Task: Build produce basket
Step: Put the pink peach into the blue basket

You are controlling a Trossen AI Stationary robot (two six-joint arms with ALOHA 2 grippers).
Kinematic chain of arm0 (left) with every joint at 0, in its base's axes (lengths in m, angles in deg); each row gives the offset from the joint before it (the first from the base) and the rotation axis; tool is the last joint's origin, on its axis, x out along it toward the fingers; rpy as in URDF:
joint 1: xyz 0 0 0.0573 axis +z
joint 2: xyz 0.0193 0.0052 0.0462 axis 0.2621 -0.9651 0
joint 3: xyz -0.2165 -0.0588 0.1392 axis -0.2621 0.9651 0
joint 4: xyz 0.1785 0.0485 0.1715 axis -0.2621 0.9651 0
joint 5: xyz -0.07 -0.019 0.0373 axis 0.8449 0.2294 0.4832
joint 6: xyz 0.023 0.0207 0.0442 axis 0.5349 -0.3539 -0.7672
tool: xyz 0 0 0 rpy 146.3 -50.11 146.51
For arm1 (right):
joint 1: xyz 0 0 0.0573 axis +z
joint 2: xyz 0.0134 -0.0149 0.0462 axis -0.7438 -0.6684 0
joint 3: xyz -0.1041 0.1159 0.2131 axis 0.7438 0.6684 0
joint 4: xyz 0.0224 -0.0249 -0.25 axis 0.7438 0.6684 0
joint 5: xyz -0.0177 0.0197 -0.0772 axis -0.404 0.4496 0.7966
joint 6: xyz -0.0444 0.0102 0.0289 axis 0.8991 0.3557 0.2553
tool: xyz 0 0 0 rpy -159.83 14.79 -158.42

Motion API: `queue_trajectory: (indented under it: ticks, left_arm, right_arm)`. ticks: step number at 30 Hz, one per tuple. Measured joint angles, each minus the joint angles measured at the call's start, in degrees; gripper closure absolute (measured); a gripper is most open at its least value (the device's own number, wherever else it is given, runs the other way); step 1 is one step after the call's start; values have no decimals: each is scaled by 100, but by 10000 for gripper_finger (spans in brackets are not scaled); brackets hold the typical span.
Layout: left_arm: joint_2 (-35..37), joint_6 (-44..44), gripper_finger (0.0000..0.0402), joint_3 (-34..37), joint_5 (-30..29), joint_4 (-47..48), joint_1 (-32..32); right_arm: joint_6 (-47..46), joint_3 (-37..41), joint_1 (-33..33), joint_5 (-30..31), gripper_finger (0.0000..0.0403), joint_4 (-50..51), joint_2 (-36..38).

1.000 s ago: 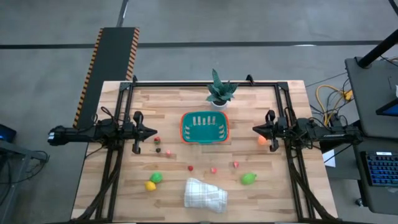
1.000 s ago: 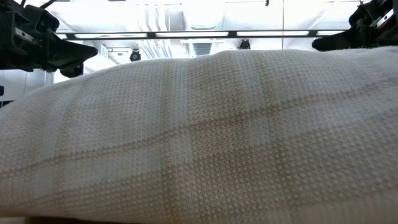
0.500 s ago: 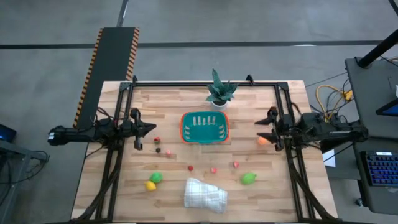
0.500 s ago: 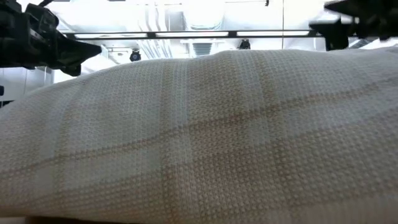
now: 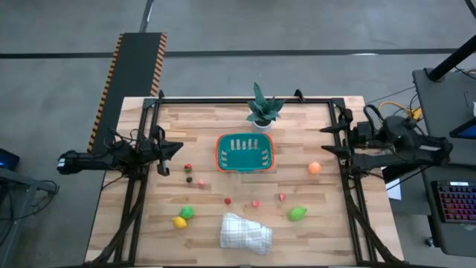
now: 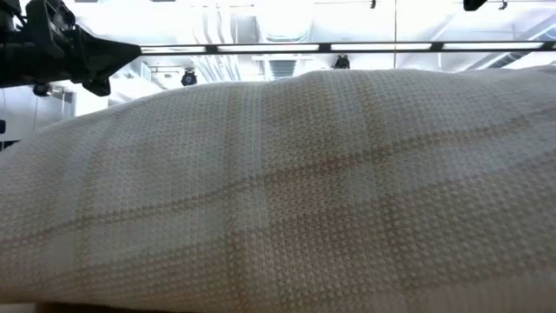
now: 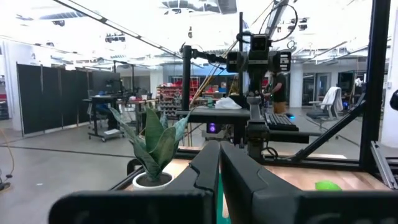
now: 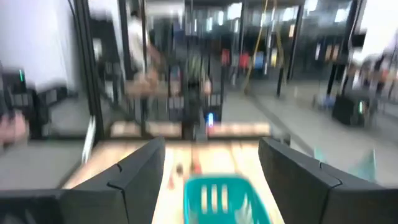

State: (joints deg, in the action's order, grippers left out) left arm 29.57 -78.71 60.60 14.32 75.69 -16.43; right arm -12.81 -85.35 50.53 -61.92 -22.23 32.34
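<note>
Standing empty, basket, produce scattered outside

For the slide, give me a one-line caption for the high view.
Empty basket mid-table, produce scattered around it; right end effector open beside the orange piece, left end effector shut.

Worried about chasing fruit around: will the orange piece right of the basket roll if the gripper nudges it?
Probably: the orange piece looks round and lies loose on the bare table. It seems small and likely light, so a nudge may send it rolling.

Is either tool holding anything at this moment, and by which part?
Nothing is held. The left tool is shut and empty; the right tool is open and empty.
</note>
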Motion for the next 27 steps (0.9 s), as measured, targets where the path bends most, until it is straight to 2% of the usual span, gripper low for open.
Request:
queue_trajectory:
  ticks: [6, 10, 14, 18, 21, 27]
  left_arm:
    - [3, 0, 402, 0, -5, -47, 0]
    - [5, 40, 402, 0, -214, -92, 0]
    - [-7, 55, 402, 0, -390, -97, 0]
    - [-34, 57, 402, 0, -407, -96, 0]
    - [-33, 58, 402, 0, -425, -95, 0]
    - [-33, 54, 402, 0, -437, -87, 0]
  right_arm:
    - [-32, -1160, 1, 113, 157, 2355, -996]
    - [-548, -1733, 0, 835, 147, 3795, -1675]
    - [-948, -2047, -1, 1563, 117, 4865, -2330]
    - [-1200, -2057, -1, 1602, 78, 5180, -2903]
    - [-1248, -1844, 1, 1367, 55, 5220, -3215]
    - [-1675, -1250, 1, 1007, 46, 5149, -3654]
